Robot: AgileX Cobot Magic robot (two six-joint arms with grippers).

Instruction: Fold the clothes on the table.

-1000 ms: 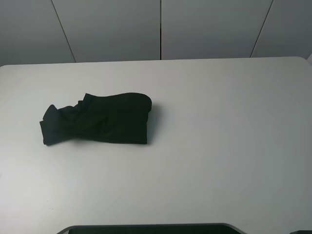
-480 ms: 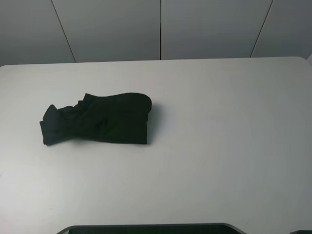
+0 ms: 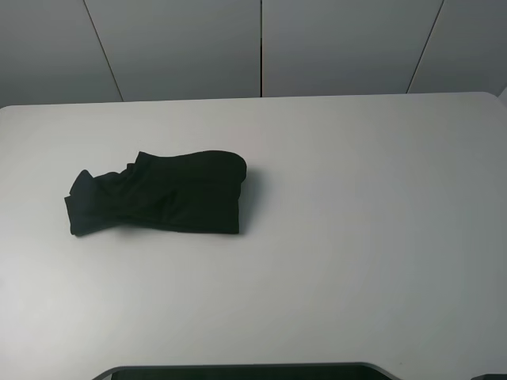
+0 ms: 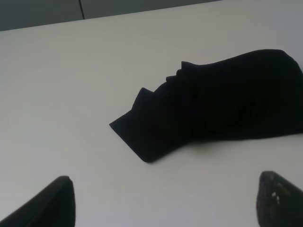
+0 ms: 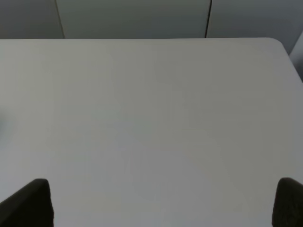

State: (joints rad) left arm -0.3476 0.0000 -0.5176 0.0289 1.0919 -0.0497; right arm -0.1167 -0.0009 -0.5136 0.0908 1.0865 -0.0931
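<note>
The black T-shirt (image 3: 158, 195) lies folded into a small bundle on the left part of the white table (image 3: 356, 198). No print or label shows. It also shows in the left wrist view (image 4: 218, 106), ahead of my left gripper (image 4: 165, 203), which is open and empty with its fingertips (image 4: 49, 201) wide apart. My right gripper (image 5: 163, 203) is open and empty over bare table (image 5: 151, 118), far from the shirt. Neither gripper shows in the exterior high view.
A grey panelled wall (image 3: 261, 47) stands behind the table's far edge. A dark strip (image 3: 238, 370) lies along the near edge. The table's rounded far right corner (image 5: 279, 45) shows in the right wrist view.
</note>
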